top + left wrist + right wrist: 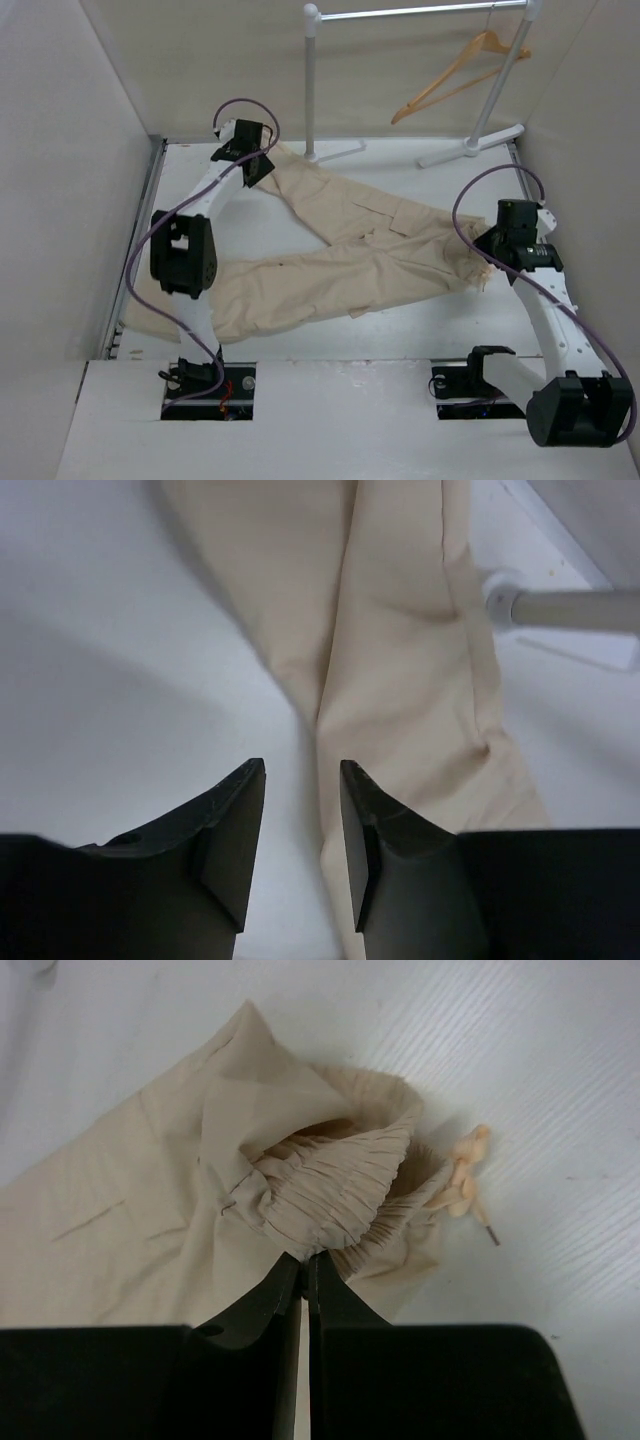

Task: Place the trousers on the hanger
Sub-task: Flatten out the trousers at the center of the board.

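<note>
The beige trousers (pixel 350 250) lie spread on the white table, legs to the left, waist to the right. My right gripper (pixel 304 1257) is shut on the gathered elastic waistband (pixel 340 1185); a drawstring (pixel 467 1175) hangs beside it. My left gripper (pixel 300 780) is open over the far leg's end (pixel 400 630), the cloth under its right finger, nothing between the jaws. In the top view the left gripper (pixel 252 165) is at the far left and the right gripper (pixel 495 258) at the waist. The wooden hanger (pixel 462 75) hangs on the rail at the back right.
A white metal garment rail (pixel 415 12) with upright posts (pixel 311 85) and feet stands at the table's back; one post (pixel 570 608) shows in the left wrist view. Walls close in on the left, right and back.
</note>
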